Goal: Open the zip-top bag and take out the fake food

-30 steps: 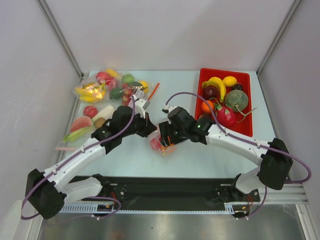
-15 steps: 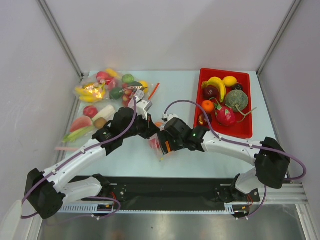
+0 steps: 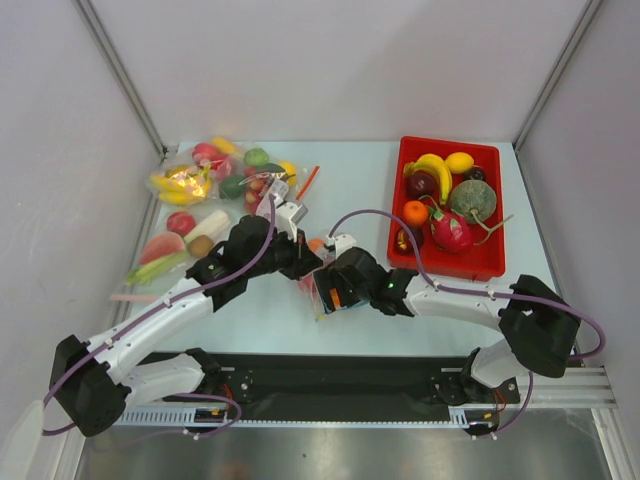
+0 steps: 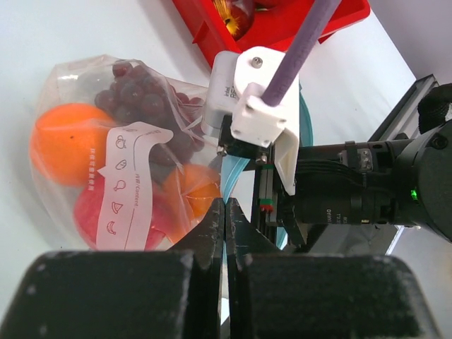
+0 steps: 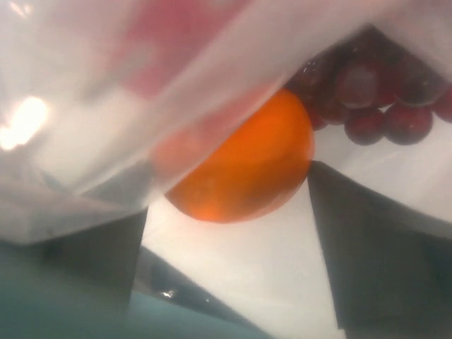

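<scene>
The left end effector (image 4: 224, 227) has its fingers pressed fully together on the mouth edge of the zip-top bag (image 4: 70, 85), with the blue-green zip strip (image 4: 230, 173) running down into the pinch. Just beside it, the right end effector (image 5: 226, 212) has its fingers apart. Clear film drapes across part of its camera's view, and I cannot tell whether either finger has caught any plastic.

The bag lies on the desk (image 3: 400, 310) between the two arms, near the middle of the near edge. The fake food (image 4: 63, 145) is inside it: an orange fruit, a dark purple grape cluster (image 4: 145, 92) and something red under the white label (image 4: 131, 183). I judge that the seal is already parted.

The main risks:
- The left pinch holds only thin, slick film, so a pull from the other side could slide it free.
- The right fingers may close on film along with the orange fruit, and then pulling would drag the whole bag.
- The two end effectors sit very near each other, so a small misjudged move could knock them together.
- With the mouth already open, the round fruit could roll across the desk, away from the red tray (image 3: 492, 266).
</scene>
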`<state>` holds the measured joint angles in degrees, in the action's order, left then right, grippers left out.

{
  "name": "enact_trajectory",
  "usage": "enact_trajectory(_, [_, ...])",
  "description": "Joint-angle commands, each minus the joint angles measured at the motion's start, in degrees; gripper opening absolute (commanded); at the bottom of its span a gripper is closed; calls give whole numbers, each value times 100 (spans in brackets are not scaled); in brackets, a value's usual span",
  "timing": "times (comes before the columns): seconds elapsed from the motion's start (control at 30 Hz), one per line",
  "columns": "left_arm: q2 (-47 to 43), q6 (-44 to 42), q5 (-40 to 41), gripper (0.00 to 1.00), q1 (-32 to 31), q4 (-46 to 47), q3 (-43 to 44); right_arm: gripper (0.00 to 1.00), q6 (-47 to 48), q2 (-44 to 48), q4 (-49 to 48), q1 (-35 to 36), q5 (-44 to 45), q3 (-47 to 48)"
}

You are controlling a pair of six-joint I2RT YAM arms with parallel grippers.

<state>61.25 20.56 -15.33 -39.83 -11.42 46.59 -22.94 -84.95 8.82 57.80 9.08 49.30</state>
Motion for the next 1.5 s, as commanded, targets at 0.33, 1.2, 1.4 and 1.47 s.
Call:
enact_trajectory(0.33, [141,98,-14,0,-112,272,113,37,422,882,-13,47,348,71])
enact_trajectory(1.2, [993,-210,558,0,-209,-44,711,31,870,3493,2167,-1261,-319,1038])
enact_trajectory(1.4, [1073,-236,470,1,-183,26,799,31,1441,3828,2651,-3235,-363,994])
enact_trajectory(1.47, [1073,-245,461,0,-183,8,799,31,1503,3723,2651,-3799,-468,889])
